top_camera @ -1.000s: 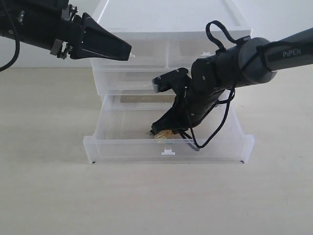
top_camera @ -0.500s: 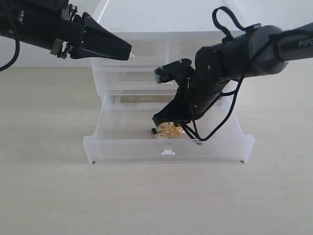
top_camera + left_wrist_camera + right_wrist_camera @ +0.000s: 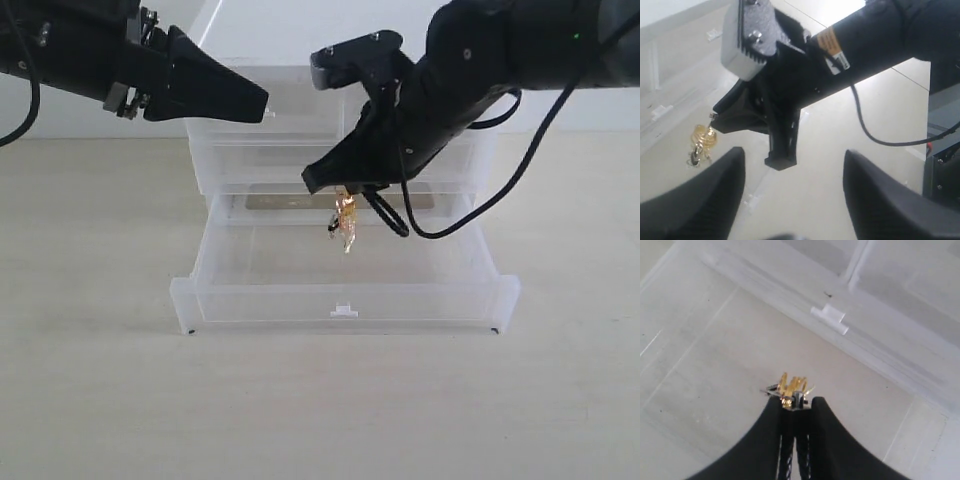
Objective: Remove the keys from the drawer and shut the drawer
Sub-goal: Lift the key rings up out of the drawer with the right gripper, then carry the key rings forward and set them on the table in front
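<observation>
The gold keys hang in the air above the drawer, which stands pulled out at the cabinet's lowest tier. My right gripper is shut on the keys. From the right wrist, the keys stick out past the gripper, over the drawer floor. My left gripper hovers open and empty at the upper left, by the cabinet's top tier. Its wrist view shows the keys dangling under the right arm.
The white plastic cabinet stands behind the open drawer, its upper drawers shut. The drawer's tab handle faces the front. Bare beige tabletop lies in front and at both sides.
The right gripper has risen from the drawer floor with the keys, which now dangle above the drawer. The left arm has not moved.
</observation>
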`<move>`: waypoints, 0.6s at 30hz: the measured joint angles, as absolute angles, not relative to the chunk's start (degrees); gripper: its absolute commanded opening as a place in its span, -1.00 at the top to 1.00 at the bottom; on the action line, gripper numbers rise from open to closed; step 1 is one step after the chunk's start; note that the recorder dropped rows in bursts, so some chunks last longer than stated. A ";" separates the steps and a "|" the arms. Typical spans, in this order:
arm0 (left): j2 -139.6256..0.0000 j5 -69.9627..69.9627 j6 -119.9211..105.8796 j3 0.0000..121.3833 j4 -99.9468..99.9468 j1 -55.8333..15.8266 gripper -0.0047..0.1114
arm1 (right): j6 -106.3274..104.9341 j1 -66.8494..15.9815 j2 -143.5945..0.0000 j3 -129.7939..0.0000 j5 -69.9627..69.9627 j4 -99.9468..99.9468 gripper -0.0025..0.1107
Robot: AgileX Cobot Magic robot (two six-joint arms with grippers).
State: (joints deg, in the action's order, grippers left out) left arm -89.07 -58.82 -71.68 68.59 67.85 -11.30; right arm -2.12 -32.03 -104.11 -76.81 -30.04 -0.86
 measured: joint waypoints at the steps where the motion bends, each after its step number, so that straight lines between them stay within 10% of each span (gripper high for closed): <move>1: -89.07 -58.82 -71.96 68.59 67.85 -11.30 -0.02 | -2.12 -32.03 -103.36 -76.81 -30.33 -0.74 0.96; 18: -89.07 -58.46 -72.66 68.59 67.85 -11.30 -0.02 | 1.79 -36.68 -78.41 -59.97 -28.50 -1.34 0.96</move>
